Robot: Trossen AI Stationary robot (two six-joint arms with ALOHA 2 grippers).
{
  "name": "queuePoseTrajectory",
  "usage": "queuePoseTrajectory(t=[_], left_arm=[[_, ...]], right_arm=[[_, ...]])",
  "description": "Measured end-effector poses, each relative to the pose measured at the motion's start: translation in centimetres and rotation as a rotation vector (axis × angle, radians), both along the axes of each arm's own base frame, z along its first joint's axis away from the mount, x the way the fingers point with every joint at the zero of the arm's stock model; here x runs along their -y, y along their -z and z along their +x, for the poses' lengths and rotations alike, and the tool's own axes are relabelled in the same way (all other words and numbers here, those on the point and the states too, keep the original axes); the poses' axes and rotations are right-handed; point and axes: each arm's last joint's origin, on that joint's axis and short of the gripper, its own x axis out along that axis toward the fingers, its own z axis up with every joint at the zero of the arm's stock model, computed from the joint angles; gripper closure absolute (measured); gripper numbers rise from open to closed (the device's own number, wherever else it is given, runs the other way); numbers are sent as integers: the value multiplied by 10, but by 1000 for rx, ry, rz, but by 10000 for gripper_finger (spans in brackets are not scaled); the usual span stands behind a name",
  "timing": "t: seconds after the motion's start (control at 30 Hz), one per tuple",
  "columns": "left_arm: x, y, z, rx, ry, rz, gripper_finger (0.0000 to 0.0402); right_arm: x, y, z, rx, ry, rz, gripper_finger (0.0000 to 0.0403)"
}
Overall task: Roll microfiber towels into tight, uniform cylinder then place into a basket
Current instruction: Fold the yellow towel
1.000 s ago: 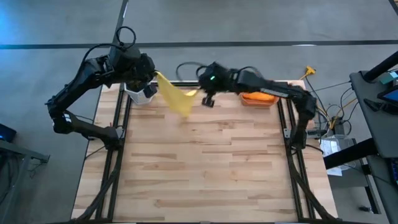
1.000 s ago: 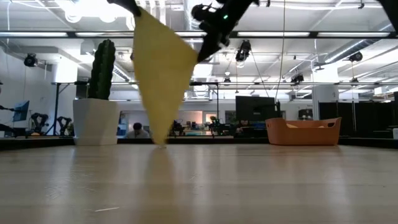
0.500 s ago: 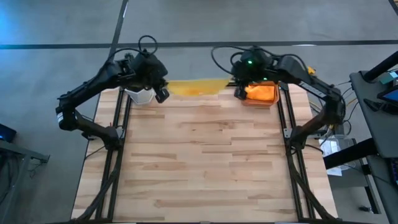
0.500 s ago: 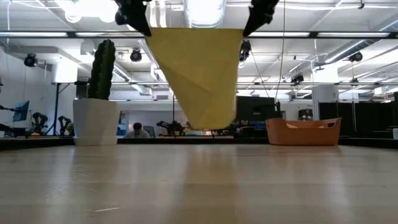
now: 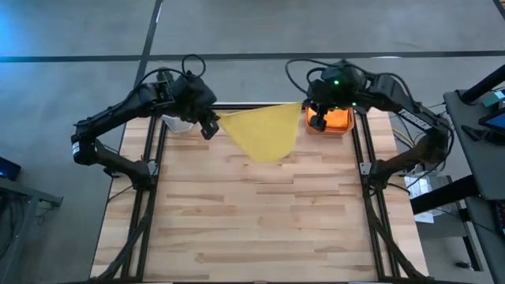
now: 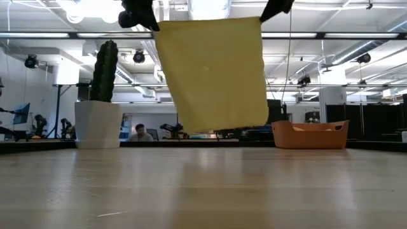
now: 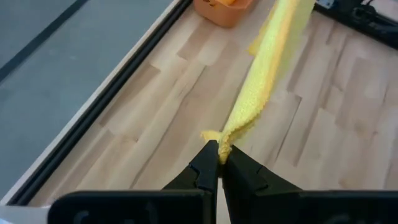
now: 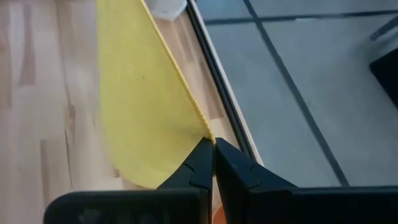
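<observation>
The yellow towel [image 5: 264,132] hangs spread out as a flat sheet between my two grippers, high above the table's far part; the low view shows it [image 6: 213,73] clear of the tabletop. My left gripper [image 5: 211,126] is shut on its left top corner, my right gripper [image 5: 313,120] on its right top corner. The salmon-red basket [image 5: 330,120] stands at the far right, under my right arm, with the orange towel [image 5: 335,118] inside it. My left gripper pinches the yellow towel's top corner [image 7: 219,138] between its two fingers. The towel runs taut away from the fingers along its top edge and hangs clear of the table. My right gripper pinches the towel's other top corner [image 8: 210,138] between its two fingers. The top edge runs taut from it toward my left gripper, and the sheet hangs below, clear of the table.
A white pot [image 5: 177,122] with a green cactus [image 6: 105,70] stands at the far left corner, beside my left arm. Black frame rails [image 5: 150,158] run along the table's left and right edges. Bare wood [image 5: 260,213] fills the table's middle and near part.
My grippers have moved apart along the far edge, the right one toward the basket, and then slightly toward the near edge. The yellow towel, first hanging bunched in a point, has been spread out and drawn taut into a flat hanging sheet.
</observation>
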Motion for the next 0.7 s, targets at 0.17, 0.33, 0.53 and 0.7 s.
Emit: queuePoseTrajectory(t=[0.17,0.33,0.53,0.7], left_arm=[[-1,4,3,-34,1,7,402],[-7,10,6,-97,57,53,402],[-22,15,3,-162,47,77,402],[-15,5,-14,-146,36,57,402]], right_arm=[[3,20,7,-41,-2,17,394],[7,47,15,-71,39,67,394],[15,50,19,-42,86,-28,394],[4,39,4,19,83,124,394]])
